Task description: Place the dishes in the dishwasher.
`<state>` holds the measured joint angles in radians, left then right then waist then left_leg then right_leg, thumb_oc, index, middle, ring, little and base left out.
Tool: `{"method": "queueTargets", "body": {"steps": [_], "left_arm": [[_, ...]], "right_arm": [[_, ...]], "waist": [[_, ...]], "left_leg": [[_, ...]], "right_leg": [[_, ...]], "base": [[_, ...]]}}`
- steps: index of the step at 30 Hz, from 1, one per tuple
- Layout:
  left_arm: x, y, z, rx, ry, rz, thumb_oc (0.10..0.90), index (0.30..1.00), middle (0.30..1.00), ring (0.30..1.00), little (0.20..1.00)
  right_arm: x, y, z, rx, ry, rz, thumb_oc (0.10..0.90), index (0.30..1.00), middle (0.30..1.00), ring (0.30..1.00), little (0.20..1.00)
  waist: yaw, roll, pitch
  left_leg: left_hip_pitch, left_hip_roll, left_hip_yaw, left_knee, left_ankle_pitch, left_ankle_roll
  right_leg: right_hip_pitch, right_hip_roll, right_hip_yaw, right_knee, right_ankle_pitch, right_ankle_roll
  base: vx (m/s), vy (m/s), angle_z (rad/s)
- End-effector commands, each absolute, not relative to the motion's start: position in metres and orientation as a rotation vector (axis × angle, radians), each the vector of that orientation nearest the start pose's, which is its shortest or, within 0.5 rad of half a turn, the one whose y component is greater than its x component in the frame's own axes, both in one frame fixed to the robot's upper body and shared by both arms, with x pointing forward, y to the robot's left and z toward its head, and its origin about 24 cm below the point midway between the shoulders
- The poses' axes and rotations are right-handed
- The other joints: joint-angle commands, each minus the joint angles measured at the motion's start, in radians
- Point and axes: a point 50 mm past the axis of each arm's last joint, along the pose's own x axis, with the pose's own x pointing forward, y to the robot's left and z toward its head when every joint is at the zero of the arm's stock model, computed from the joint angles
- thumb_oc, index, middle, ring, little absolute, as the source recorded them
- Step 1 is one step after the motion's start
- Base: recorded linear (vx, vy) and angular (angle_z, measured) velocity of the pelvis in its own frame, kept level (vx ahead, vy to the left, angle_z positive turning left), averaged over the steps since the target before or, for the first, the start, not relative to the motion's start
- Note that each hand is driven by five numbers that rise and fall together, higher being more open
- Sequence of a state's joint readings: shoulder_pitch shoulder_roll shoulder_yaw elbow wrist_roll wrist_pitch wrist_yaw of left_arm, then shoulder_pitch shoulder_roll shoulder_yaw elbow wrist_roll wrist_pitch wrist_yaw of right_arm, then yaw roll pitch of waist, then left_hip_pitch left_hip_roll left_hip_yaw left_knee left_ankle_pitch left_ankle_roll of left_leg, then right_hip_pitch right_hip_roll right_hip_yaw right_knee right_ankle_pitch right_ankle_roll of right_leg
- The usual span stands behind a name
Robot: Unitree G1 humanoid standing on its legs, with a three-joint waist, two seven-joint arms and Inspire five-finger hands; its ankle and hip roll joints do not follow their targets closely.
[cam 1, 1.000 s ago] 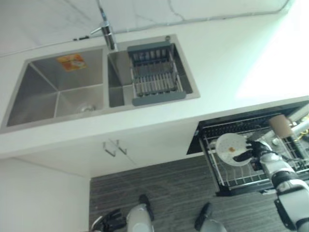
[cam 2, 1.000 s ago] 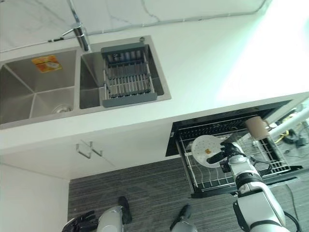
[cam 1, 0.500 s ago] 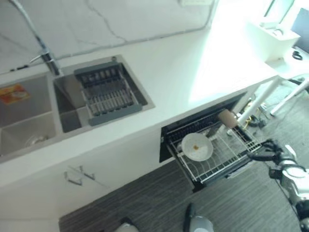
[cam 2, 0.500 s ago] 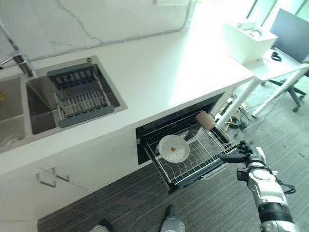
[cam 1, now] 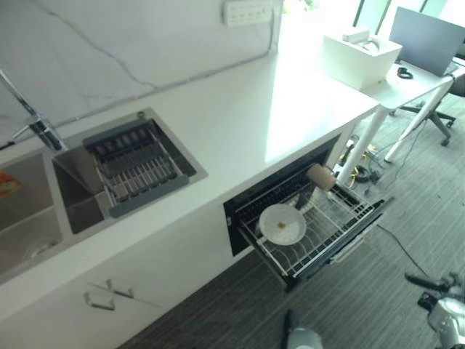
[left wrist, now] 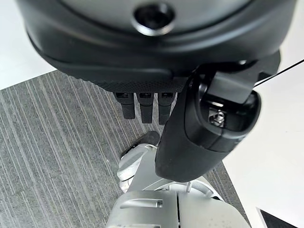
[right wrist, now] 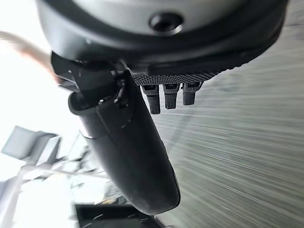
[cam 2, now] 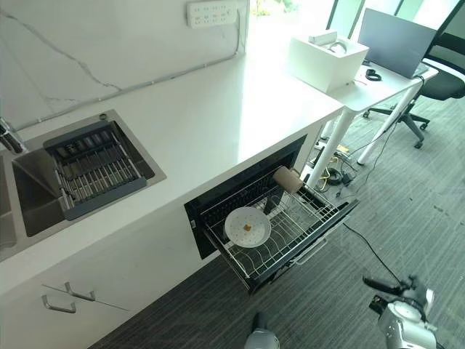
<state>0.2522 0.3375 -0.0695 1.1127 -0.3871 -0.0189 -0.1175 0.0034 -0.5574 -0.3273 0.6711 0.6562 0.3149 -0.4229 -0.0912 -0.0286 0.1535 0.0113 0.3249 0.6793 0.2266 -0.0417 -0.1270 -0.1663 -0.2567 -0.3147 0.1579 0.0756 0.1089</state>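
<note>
**Right hand pulling clear of the rack**

Withdrawn from the dishwasher's pulled-out wire rack (cam 2: 305, 229), the right hand (cam 2: 396, 291) is hanging over grey carpet, fingers relaxed, empty. A round white plate (cam 2: 248, 226) is lying in that rack beside a tan cup (cam 2: 288, 179). The left hand (left wrist: 190, 128) is hanging relaxed, empty.

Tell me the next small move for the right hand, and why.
Probably bring the right hand back to the rack and push it in. The plate and cup already sit in the pulled-out rack, and the hand hangs empty over the floor, fingers straight.
</note>
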Motion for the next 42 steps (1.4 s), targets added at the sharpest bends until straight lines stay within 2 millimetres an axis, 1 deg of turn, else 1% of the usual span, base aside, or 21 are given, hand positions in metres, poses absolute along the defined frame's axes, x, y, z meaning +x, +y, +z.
{"method": "queueTargets", "body": {"steps": [1, 2, 4, 5, 6, 11, 13, 16, 17, 18, 19, 24, 27, 28, 33, 34, 36, 38, 40, 42], "left_arm": [[0.084, 0.243, -0.151, -0.168, 1.041, 0.18, 0.8, 0.9, 0.9, 0.9, 0.9], [0.084, 0.243, -0.151, -0.167, 1.043, 0.177, 0.8, 0.9, 0.9, 0.9, 0.9], [0.083, 0.243, -0.153, -0.154, 1.068, 0.17, 0.8, 0.9, 0.9, 0.9, 0.9], [0.08, 0.244, -0.153, -0.155, 1.082, 0.173, 0.8, 0.9, 0.9, 0.9, 0.9], [0.076, 0.242, -0.155, -0.165, 1.095, 0.178, 0.8, 0.9, 0.9, 0.9, 0.9], [0.07, 0.236, -0.158, -0.174, 1.108, 0.173, 0.8, 0.9, 0.9, 0.9, 0.9], [0.071, 0.236, -0.157, -0.174, 1.11, 0.167, 0.8, 0.9, 0.9, 0.9, 0.9], [0.074, 0.237, -0.156, -0.168, 1.113, 0.158, 0.8, 0.9, 0.9, 0.9, 0.9], [0.075, 0.236, -0.157, -0.163, 1.119, 0.157, 0.8, 0.9, 0.9, 0.9, 0.9], [0.075, 0.236, -0.157, -0.163, 1.12, 0.158, 0.8, 0.9, 0.9, 0.9, 0.9], [0.074, 0.236, -0.158, -0.158, 1.127, 0.167, 0.8, 0.9, 0.9, 0.9, 0.9], [0.068, 0.239, -0.159, -0.152, 1.136, 0.19, 0.8, 0.9, 0.9, 0.9, 0.9], [0.065, 0.239, -0.16, -0.153, 1.137, 0.197, 0.8, 0.9, 0.9, 0.9, 0.9], [0.064, 0.239, -0.16, -0.155, 1.138, 0.205, 0.8, 0.9, 0.9, 0.9, 0.9], [0.062, 0.237, -0.161, -0.154, 1.143, 0.213, 0.8, 0.9, 0.9, 0.9, 0.9], [0.061, 0.237, -0.162, -0.149, 1.145, 0.21, 0.8, 0.9, 0.9, 0.9, 0.9], [0.06, 0.237, -0.162, -0.147, 1.146, 0.212, 0.8, 0.9, 0.9, 0.9, 0.9], [0.058, 0.239, -0.162, -0.144, 1.146, 0.219, 0.8, 0.9, 0.9, 0.9, 0.9], [0.057, 0.239, -0.162, -0.14, 1.144, 0.218, 0.8, 0.9, 0.9, 0.9, 0.9], [0.058, 0.239, -0.162, -0.137, 1.136, 0.214, 0.8, 0.9, 0.9, 0.9, 0.9]], "right_arm": [[0.206, -0.399, 0.008, 0.506, 0.353, -1.012, 0.4, 0.3, 0.3, 0.3, 0.3], [0.205, -0.398, 0.003, 0.544, 0.361, -1.017, 0.4, 0.3, 0.3, 0.3, 0.3], [0.196, -0.395, -0.023, 0.778, 0.411, -1.082, 0.4, 0.3, 0.3, 0.3, 0.3], [0.191, -0.397, -0.029, 0.875, 0.417, -1.139, 0.4, 0.3, 0.3, 0.3, 0.3], [0.188, -0.399, -0.032, 0.92, 0.428, -1.184, 0.4, 0.3, 0.3, 0.3, 0.3], [0.19, -0.409, -0.024, 0.903, 0.439, -1.215, 0.4, 0.3, 0.3, 0.3, 0.3], [0.19, -0.412, -0.021, 0.877, 0.448, -1.214, 0.4, 0.3, 0.3, 0.3, 0.3], [0.194, -0.413, -0.017, 0.888, 0.456, -1.207, 0.4, 0.3, 0.3, 0.3, 0.3], [0.2, -0.412, -0.015, 0.881, 0.473, -1.19, 0.4, 0.3, 0.3, 0.3, 0.3], [0.201, -0.411, -0.015, 0.88, 0.476, -1.184, 0.4, 0.3, 0.3, 0.3, 0.3], [0.209, -0.409, -0.01, 0.843, 0.503, -1.147, 0.4, 0.3, 0.3, 0.3, 0.3], [0.225, -0.406, -0.001, 0.805, 0.53, -1.073, 0.4, 0.3, 0.3, 0.3, 0.3], [0.232, -0.402, 0.002, 0.782, 0.556, -1.036, 0.4, 0.3, 0.3, 0.3, 0.3], [0.236, -0.397, 0.001, 0.777, 0.57, -1.011, 0.4, 0.3, 0.3, 0.3, 0.3], [0.248, -0.386, 0.0, 0.759, 0.598, -0.963, 0.4, 0.3, 0.3, 0.3, 0.3], [0.253, -0.383, 0.002, 0.757, 0.59, -0.952, 0.4, 0.3, 0.3, 0.3, 0.3], [0.258, -0.379, 0.004, 0.752, 0.581, -0.937, 0.4, 0.3, 0.3, 0.3, 0.3], [0.269, -0.374, 0.009, 0.741, 0.557, -0.91, 0.4, 0.3, 0.3, 0.3, 0.3], [0.277, -0.371, 0.015, 0.732, 0.531, -0.892, 0.4, 0.3, 0.3, 0.3, 0.3], [0.286, -0.373, 0.028, 0.721, 0.489, -0.877, 0.4, 0.3, 0.3, 0.3, 0.3]], "waist": [[0.037, -0.003, 0.014], [0.041, -0.002, 0.012], [0.072, 0.009, 0.002], [0.086, 0.014, -0.004], [0.099, 0.018, -0.01], [0.133, 0.028, -0.016], [0.144, 0.032, -0.017], [0.161, 0.034, -0.019], [0.173, 0.033, -0.021], [0.174, 0.034, -0.021], [0.186, 0.036, -0.022], [0.212, 0.042, -0.023], [0.227, 0.045, -0.021], [0.239, 0.048, -0.019], [0.266, 0.059, -0.01], [0.278, 0.064, -0.005], [0.285, 0.067, -0.001], [0.304, 0.076, 0.006], [0.321, 0.084, 0.013], [0.339, 0.094, 0.022]], "left_leg": [[0.046, -0.03, -0.072, 0.073, -0.17, 0.032], [0.046, -0.031, -0.073, 0.073, -0.17, 0.031], [0.047, -0.037, -0.086, 0.073, -0.172, 0.03], [0.047, -0.04, -0.091, 0.073, -0.172, 0.029], [0.048, -0.044, -0.096, 0.073, -0.171, 0.028], [0.045, -0.046, -0.107, 0.073, -0.163, 0.024], [0.041, -0.047, -0.114, 0.073, -0.16, 0.022], [0.034, -0.05, -0.126, 0.073, -0.159, 0.021], [0.031, -0.054, -0.137, 0.073, -0.162, 0.024], [0.03, -0.055, -0.139, 0.073, -0.162, 0.025], [0.023, -0.056, -0.151, 0.073, -0.16, 0.026], [0.007, -0.06, -0.176, 0.073, -0.155, 0.026], [-0.004, -0.064, -0.192, 0.073, -0.152, 0.027], [-0.01, -0.067, -0.201, 0.073, -0.15, 0.028], [-0.034, -0.073, -0.224, 0.073, -0.141, 0.03], [-0.043, -0.075, -0.231, 0.073, -0.137, 0.029], [-0.051, -0.077, -0.237, 0.073, -0.135, 0.03], [-0.066, -0.082, -0.251, 0.073, -0.131, 0.031], [-0.078, -0.087, -0.262, 0.073, -0.128, 0.031], [-0.096, -0.094, -0.278, 0.073, -0.126, 0.031]], "right_leg": [[0.047, -0.064, -0.12, 0.142, -0.141, 0.069], [0.049, -0.065, -0.122, 0.142, -0.142, 0.069], [0.06, -0.069, -0.138, 0.142, -0.145, 0.069], [0.064, -0.07, -0.144, 0.142, -0.145, 0.069], [0.069, -0.067, -0.145, 0.142, -0.148, 0.067], [0.087, -0.065, -0.151, 0.142, -0.16, 0.06], [0.092, -0.064, -0.156, 0.142, -0.163, 0.059], [0.096, -0.068, -0.168, 0.142, -0.161, 0.063], [0.101, -0.068, -0.174, 0.142, -0.163, 0.061], [0.102, -0.068, -0.175, 0.142, -0.164, 0.061], [0.107, -0.069, -0.181, 0.142, -0.166, 0.059], [0.119, -0.071, -0.2, 0.142, -0.172, 0.057], [0.125, -0.074, -0.213, 0.142, -0.176, 0.055], [0.129, -0.079, -0.225, 0.142, -0.176, 0.055], [0.138, -0.093, -0.255, 0.142, -0.176, 0.055], [0.141, -0.099, -0.265, 0.142, -0.174, 0.056], [0.143, -0.105, -0.273, 0.142, -0.173, 0.058], [0.149, -0.119, -0.29, 0.142, -0.17, 0.06], [0.154, -0.13, -0.305, 0.142, -0.166, 0.059], [0.157, -0.144, -0.321, 0.142, -0.16, 0.058]], "base": [[0.03, -0.014, -0.04], [0.05, -0.013, -0.03], [0.04, -0.018, 0.08], [0.04, -0.012, 0.2], [0.03, 0.001, 0.23], [0.02, 0.013, 0.05], [0.0, 0.0, 0.0], [0.01, -0.013, 0.07], [0.03, -0.021, 0.24], [0.05, -0.021, 0.3], [0.04, -0.006, 0.2], [0.03, 0.001, 0.24], [0.04, 0.011, 0.23], [0.04, 0.015, 0.21], [0.03, 0.019, 0.25], [0.01, 0.034, 0.22], [0.02, 0.035, 0.34], [0.05, 0.063, 0.3], [0.04, 0.071, 0.29], [0.01, 0.099, 0.45]]}}
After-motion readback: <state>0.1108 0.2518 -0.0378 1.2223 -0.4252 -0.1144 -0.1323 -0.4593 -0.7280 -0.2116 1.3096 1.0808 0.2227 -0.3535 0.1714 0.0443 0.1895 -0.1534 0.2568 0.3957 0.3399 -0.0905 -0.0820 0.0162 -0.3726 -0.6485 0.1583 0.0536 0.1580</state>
